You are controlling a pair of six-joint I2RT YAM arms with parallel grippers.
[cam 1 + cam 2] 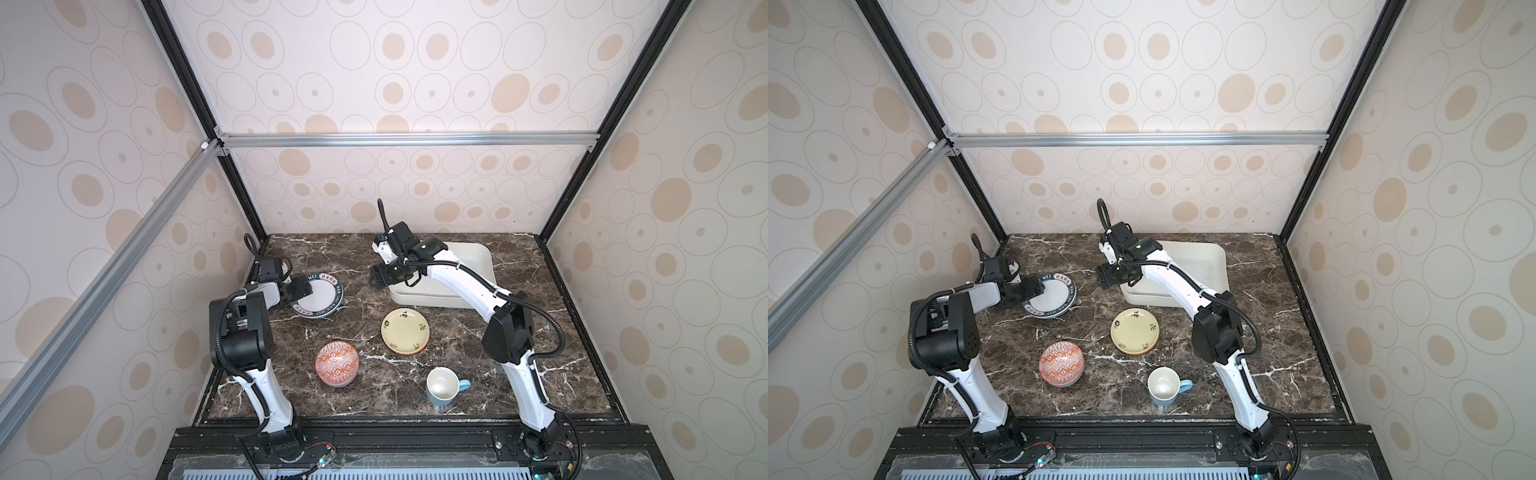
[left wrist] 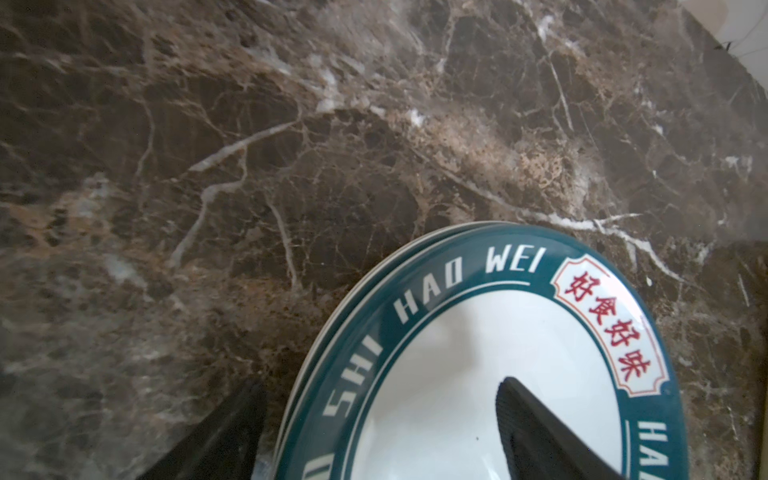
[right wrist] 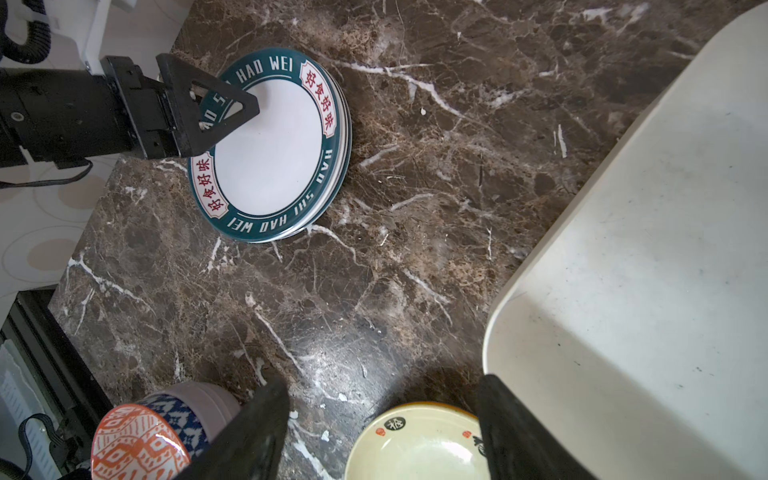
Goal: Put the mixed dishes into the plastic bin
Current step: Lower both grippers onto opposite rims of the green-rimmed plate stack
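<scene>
The white plate with the dark-green lettered rim lies on the marble at the left, also seen in the wrist views. My left gripper is open and straddles its near-left rim, one finger over the white centre and one outside the rim. The cream-yellow plate, the red-orange bowl and the light-blue mug stand loose on the table. My right gripper hangs open and empty beside the left end of the plastic bin.
The bin holds nothing that I can see, and the right arm crosses above it. The cream-yellow plate and the bowl sit below the right gripper. Patterned walls and black frame posts close in the marble table.
</scene>
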